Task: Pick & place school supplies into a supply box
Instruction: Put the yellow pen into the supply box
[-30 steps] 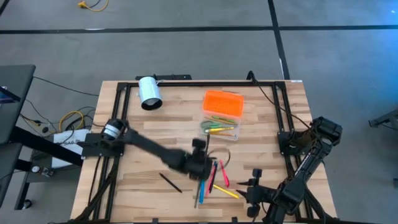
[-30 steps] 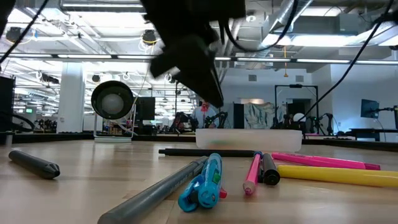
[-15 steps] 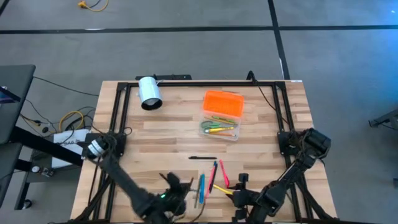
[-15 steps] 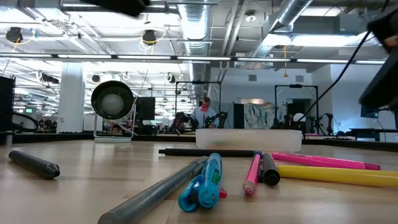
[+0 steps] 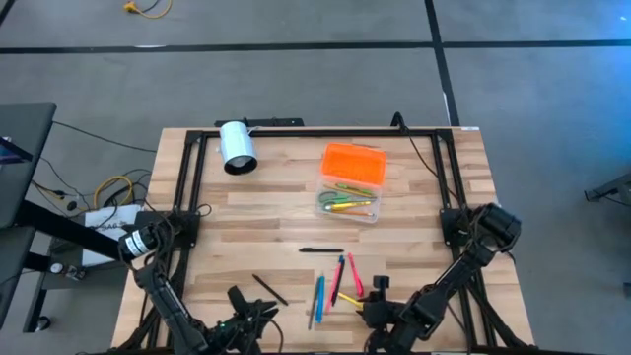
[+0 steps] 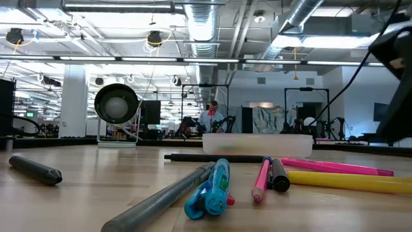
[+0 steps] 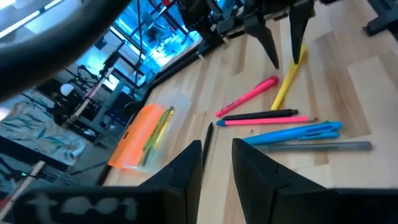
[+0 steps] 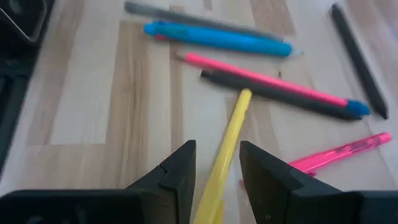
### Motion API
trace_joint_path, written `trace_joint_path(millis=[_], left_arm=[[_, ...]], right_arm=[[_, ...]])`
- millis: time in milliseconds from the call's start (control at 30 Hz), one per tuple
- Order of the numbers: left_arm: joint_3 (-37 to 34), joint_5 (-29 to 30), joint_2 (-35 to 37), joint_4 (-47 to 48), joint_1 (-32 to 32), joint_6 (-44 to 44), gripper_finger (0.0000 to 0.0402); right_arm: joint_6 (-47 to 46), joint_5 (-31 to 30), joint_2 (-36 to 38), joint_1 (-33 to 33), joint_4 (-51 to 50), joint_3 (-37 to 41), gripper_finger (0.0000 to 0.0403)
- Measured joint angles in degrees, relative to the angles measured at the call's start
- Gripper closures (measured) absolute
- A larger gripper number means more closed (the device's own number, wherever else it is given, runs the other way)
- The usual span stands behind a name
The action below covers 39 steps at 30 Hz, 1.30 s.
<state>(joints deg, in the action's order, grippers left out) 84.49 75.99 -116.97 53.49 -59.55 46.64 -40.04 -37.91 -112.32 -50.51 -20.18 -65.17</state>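
From above you see both arms pulled back to the near edge of the tabletop (image 5: 246, 187): the left gripper (image 5: 240, 322) near-left, the right gripper (image 5: 376, 301) near-right, just beside the loose pens. The supply box (image 5: 351, 183) sits far of centre, its orange lid (image 5: 354, 164) swung open on the far side, with some yellow and green supplies already in the clear tray. A thin black pen (image 5: 321, 250) lies alone between the box and the cluster.

The right wrist view gives you what the overhead cannot: its jaws stand partly open with nothing in them, straddling a yellow pen (image 8: 227, 147) that runs between the fingers (image 8: 176, 173); whether they touch it you cannot tell. Beyond lie a blue pen (image 8: 217, 37), a pink pen (image 8: 261, 77), a grey pen (image 8: 193, 20) and a pink highlighter (image 8: 339, 153).

The left wrist view shows its own jaws slightly apart and empty, held above the tabletop.

The level view shows a dark marker (image 6: 35, 169) at the near left. A white cylinder (image 5: 237, 146) lies at the far left. In the level view the box is only a pale strip behind the pens, and the room's clutter sits behind it.
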Motion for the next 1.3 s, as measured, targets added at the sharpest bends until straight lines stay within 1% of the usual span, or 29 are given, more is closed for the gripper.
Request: trace_joint_path(millis=[300,467,667,900,1100,1200,1300], left_arm=[[-0.4,-0.3,0.0,-0.2,-0.1,1.7,0.0322],[-0.4,-0.7,0.0,-0.2,-0.1,2.6,0.0322],[-0.4,-0.8,0.0,-0.2,-0.1,2.7,0.0322],[-0.4,-0.9,0.0,-0.2,-0.1,2.7,0.0322],[-0.4,-0.9,0.0,-0.2,-0.1,2.7,0.0322],[-0.4,-0.9,0.0,-0.2,-0.1,2.7,0.0322],[-0.4,-0.9,0.0,-0.2,-0.1,2.7,0.0322]], right_arm=[[0.3,0.6,-0.6,1.2,-0.1,0.0,0.0285],[0.1,2.5,-0.6,1.2,-0.1,0.0,0.0285],[0.0,2.3,-0.6,1.1,0.3,0.0,0.0285],[0.2,2.7,-4.4,1.2,2.9,-0.1,0.0285],[-1.1,2.4,-5.5,1.1,3.0,-0.2,0.0285],[-2.5,4.4,-5.6,1.1,2.2,-0.2,0.0294],[-6.6,8.1,-5.5,1.1,0.3,-0.4,0.0316]])
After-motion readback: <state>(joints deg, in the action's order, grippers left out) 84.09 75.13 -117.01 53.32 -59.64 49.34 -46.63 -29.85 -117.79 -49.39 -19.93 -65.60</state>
